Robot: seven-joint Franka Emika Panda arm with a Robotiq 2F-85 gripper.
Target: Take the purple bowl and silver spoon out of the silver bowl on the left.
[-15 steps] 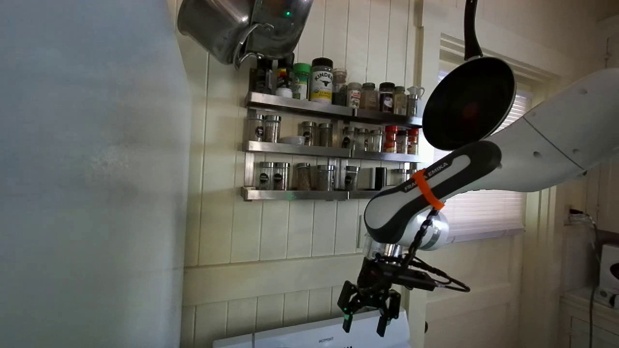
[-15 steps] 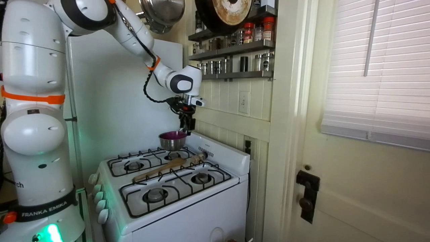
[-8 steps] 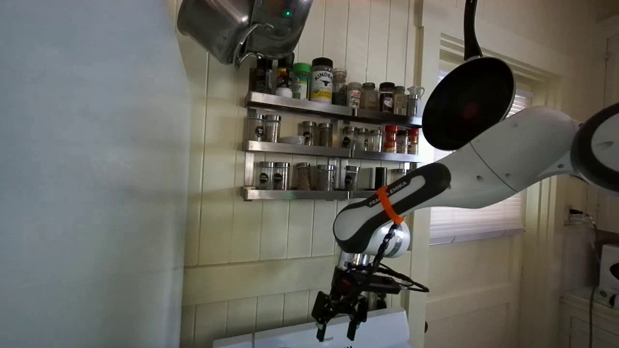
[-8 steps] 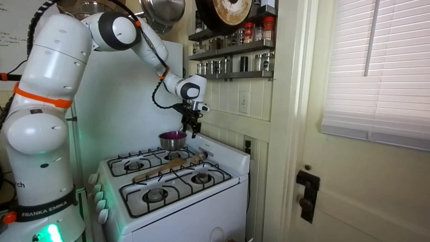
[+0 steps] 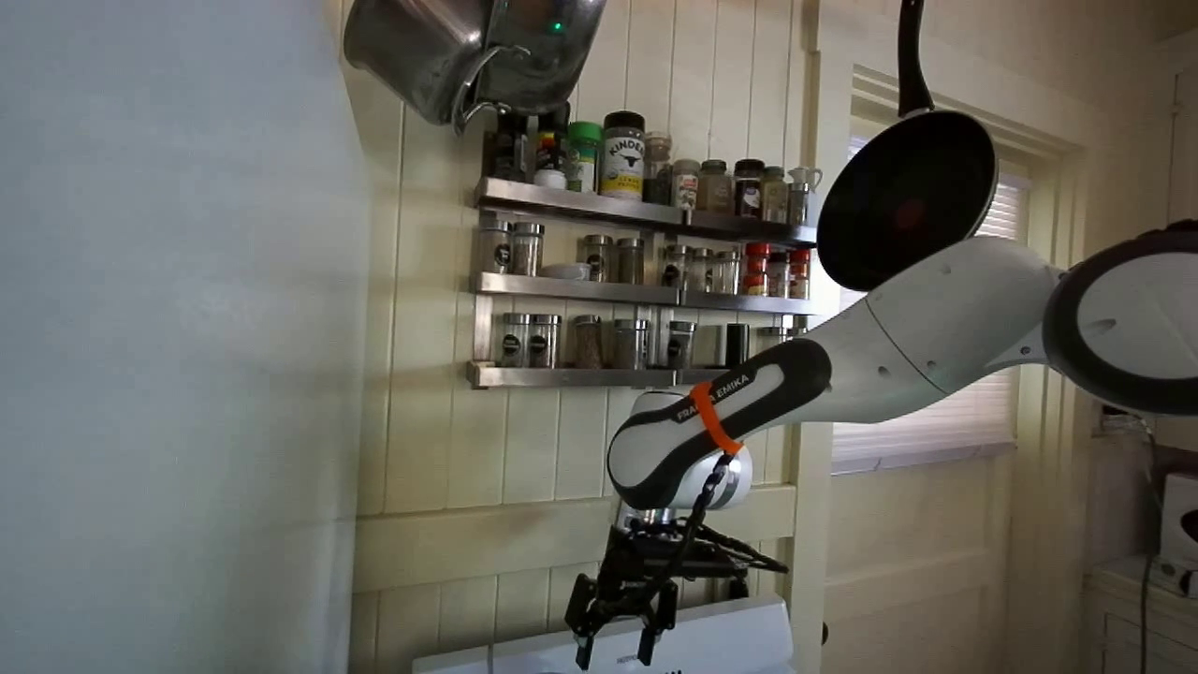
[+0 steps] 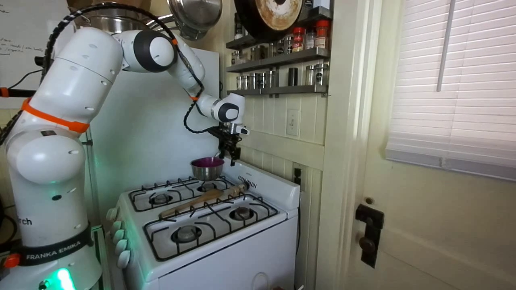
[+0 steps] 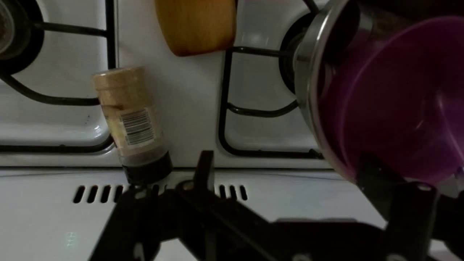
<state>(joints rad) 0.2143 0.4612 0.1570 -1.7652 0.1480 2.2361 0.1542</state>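
I've got the fingers (image 7: 205, 169) spread, gripper (image 5: 615, 650) hanging beside the silver bowl (image 6: 207, 173) on its side toward the back panel (image 6: 268, 185). Purple bowl (image 7: 395, 108) sits inside the silver bowl, mostly beyond one fingertip; that tip overlaps it in my wrist view, contact unclear. Thin silver piece (image 6: 217, 154) at the silver bowl's rim, too small to ID.

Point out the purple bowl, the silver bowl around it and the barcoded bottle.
Purple bowl (image 7: 400, 101): wrist view, on its inner surface.
Silver bowl (image 6: 207, 173): in an exterior view, on its outer wall.
Bottle (image 7: 135, 126): wrist view, on its barcode label.
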